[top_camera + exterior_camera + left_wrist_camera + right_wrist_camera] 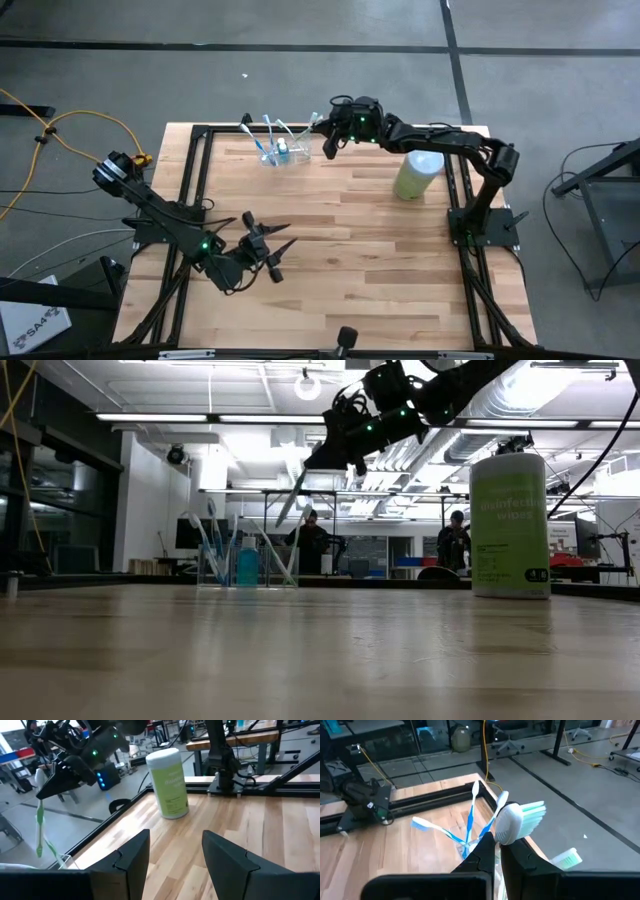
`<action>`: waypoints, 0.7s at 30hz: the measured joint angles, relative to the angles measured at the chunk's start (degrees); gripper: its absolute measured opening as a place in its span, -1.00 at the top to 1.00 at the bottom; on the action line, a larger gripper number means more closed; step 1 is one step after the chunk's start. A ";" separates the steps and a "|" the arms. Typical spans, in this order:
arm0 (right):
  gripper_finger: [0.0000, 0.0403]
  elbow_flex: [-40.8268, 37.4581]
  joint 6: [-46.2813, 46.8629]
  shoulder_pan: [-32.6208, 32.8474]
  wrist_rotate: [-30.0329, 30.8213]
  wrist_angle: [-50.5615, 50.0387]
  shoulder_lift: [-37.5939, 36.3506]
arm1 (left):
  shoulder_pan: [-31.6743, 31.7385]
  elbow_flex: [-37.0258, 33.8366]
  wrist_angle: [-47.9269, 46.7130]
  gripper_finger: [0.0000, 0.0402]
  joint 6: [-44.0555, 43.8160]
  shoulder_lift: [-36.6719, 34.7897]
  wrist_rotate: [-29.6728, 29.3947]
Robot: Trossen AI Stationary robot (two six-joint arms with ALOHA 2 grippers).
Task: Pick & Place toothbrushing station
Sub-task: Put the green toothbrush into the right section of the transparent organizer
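High view: the small clear plastic toothbrushing station stands at the wooden table's far edge, holding several blue-and-white toothbrushes. The right gripper hangs just beside it, pinched on a green-and-white toothbrush. The left gripper rests near the front left, fingers partly open, empty.

Low view: the light green cylindrical wipes canister stands well apart from the station.

Right wrist view: the green toothbrush's head shows above the closed fingers.
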 joint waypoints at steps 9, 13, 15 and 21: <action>0.98 0.00 0.43 -0.95 -0.15 -0.74 0.00 | 0.04 0.00 0.22 0.13 -0.05 0.02 -0.08; 0.98 0.00 0.27 -0.83 -0.19 -2.32 0.50 | 0.04 0.00 0.24 0.13 -0.13 0.02 -0.09; 0.98 0.02 0.75 -1.13 -0.68 -2.46 1.31 | 0.04 0.00 0.24 0.13 -0.13 0.01 -0.08; 0.97 0.02 1.36 -1.21 -0.27 -0.99 3.88 | -0.14 0.00 0.61 0.13 -0.13 0.02 -0.08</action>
